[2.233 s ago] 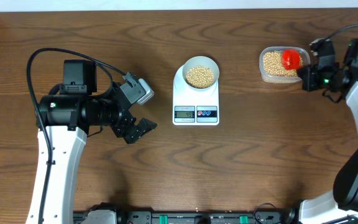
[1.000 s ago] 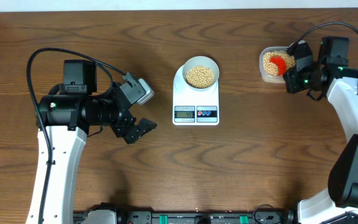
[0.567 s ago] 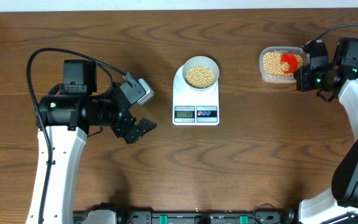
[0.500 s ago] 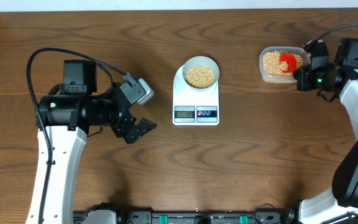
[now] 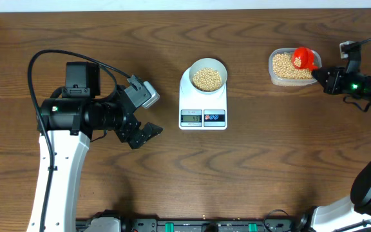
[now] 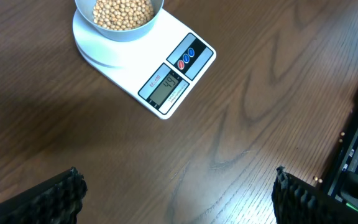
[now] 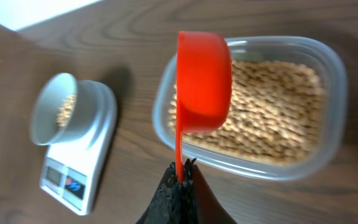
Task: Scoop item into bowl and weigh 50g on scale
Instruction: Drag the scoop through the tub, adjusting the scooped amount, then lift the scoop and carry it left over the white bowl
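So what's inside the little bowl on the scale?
Small tan-yellow beans fill the pale bowl, which sits on the white scale. The beans cover the bowl's bottom, so anything underneath them cannot be seen.

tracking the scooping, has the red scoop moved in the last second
Yes. The red scoop went from the clear tub's middle toward its upper-right rim in the overhead view.

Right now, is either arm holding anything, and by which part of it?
The right arm's fingers pinch the red scoop by the tip of its handle, its cup above the tub. The left arm's fingers stand open and empty.
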Controlling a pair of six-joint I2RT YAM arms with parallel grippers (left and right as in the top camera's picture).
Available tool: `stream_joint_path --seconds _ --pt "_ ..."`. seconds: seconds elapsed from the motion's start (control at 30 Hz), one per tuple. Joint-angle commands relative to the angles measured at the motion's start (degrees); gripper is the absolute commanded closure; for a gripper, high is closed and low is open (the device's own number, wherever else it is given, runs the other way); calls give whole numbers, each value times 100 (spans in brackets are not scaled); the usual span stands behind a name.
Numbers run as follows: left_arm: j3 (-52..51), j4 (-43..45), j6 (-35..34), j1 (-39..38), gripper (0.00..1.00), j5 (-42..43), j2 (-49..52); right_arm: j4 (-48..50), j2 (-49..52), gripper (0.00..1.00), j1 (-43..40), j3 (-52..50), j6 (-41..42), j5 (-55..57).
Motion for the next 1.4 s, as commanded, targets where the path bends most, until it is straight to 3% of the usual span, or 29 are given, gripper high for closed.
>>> stream_joint_path --seconds 0.0,0.27,0.63,0.9,1.37 --pt "87 -17 -11 24 2 74 -9 -2 28 99 -20 -17 105 -949" --pt "87 -17 -11 24 2 74 -9 2 28 99 219 -17 105 -1357" --pt "87 -17 -11 24 2 74 -9 520 28 99 1443 -17 334 -1349" --pt "87 -17 -11 24 2 74 -9 1032 28 99 2323 -17 330 -588" --pt "87 -17 -11 24 2 74 -9 1134 28 99 3333 -17 -1204 1174"
